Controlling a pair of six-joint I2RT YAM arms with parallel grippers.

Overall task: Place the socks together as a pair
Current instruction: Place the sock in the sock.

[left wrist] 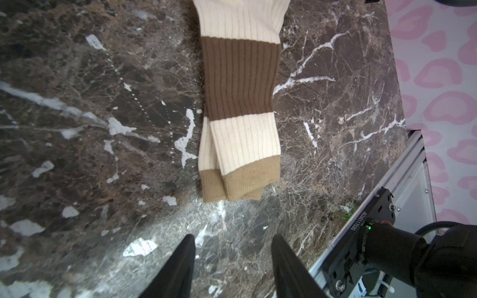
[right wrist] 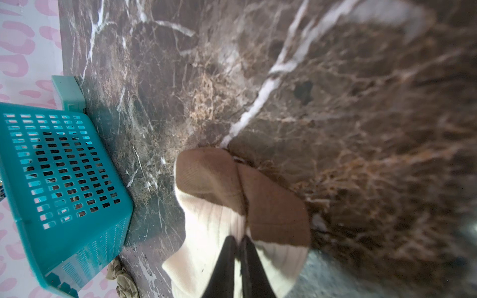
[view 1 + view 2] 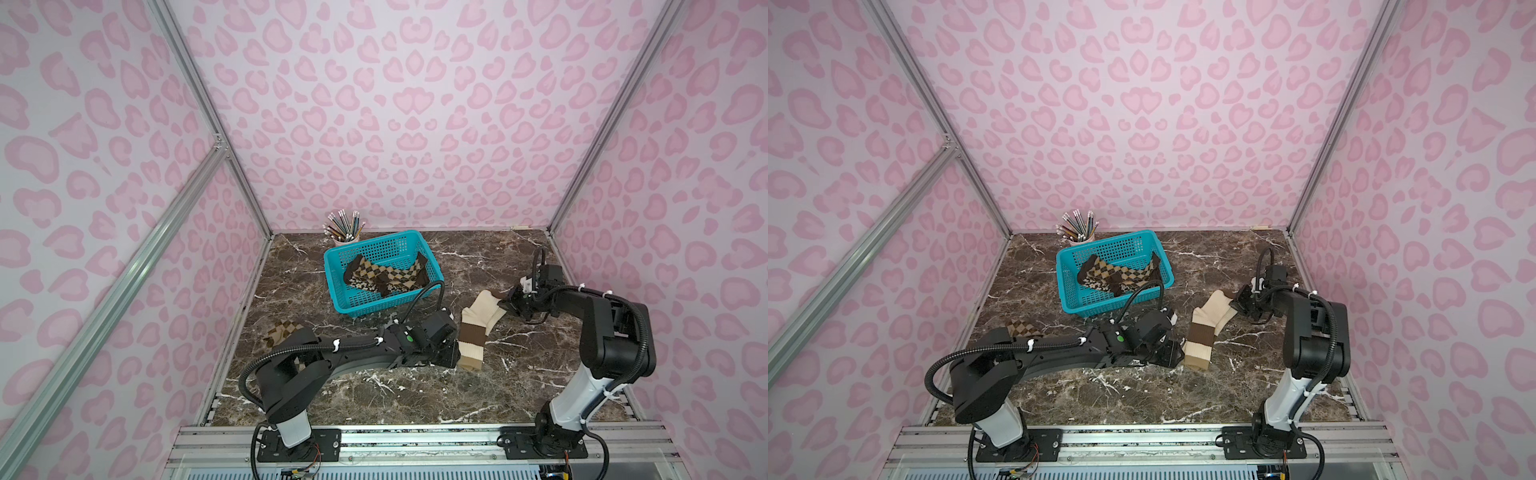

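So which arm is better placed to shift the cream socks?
Right: the right fingers are shut on the toes of the cream ribbed brown-banded socks; left fingers stand open, short of the cuffs.

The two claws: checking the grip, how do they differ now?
The left claw stands open and empty; the right claw is shut, pinching the cream socks. The left claw sits just short of the tan cuffs; the right claw is at the toe end. Both are low over the marble table.

Two cream socks (image 3: 473, 332); one basket (image 3: 382, 249); one pencil cup (image 3: 345, 240).
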